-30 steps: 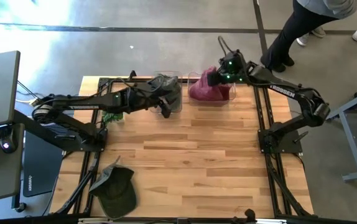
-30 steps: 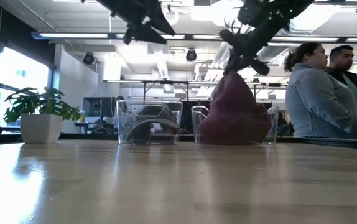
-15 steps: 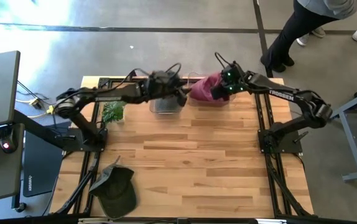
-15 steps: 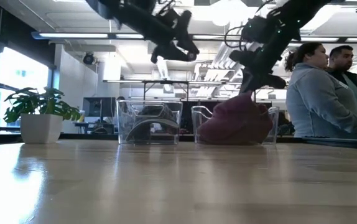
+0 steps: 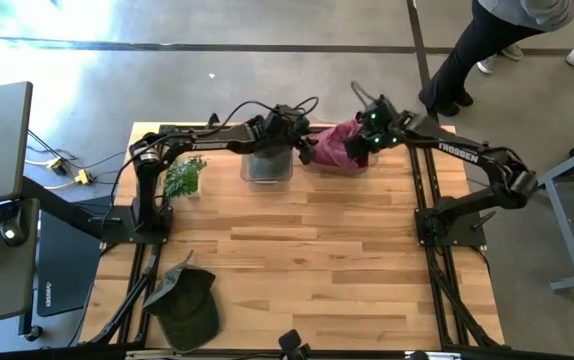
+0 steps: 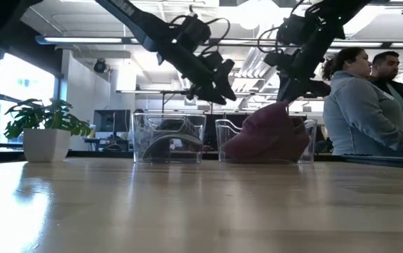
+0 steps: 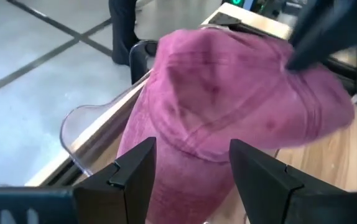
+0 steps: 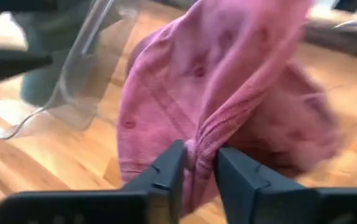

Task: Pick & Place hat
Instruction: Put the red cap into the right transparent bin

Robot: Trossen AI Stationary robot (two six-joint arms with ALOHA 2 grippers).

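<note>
Your right gripper (image 8: 194,165) is clamped on the pink hat (image 5: 335,146) slumped over a clear bin (image 6: 224,133) at the table's far edge, while your left gripper (image 7: 188,165) hovers beside it, fingers apart.

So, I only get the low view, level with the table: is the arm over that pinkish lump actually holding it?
Observer: Yes. The right wrist view shows the right tool shut on a fold of the pink hat.
Operator: And the other arm beside it?
Observer: The left tool is open and aimed at the same hat; whether it touches, I cannot tell.
Operator: Any other hats that I miss?
Observer: From above, a green cap lies on the table, at the edge opposite the bins, on the left arm's side.
</note>
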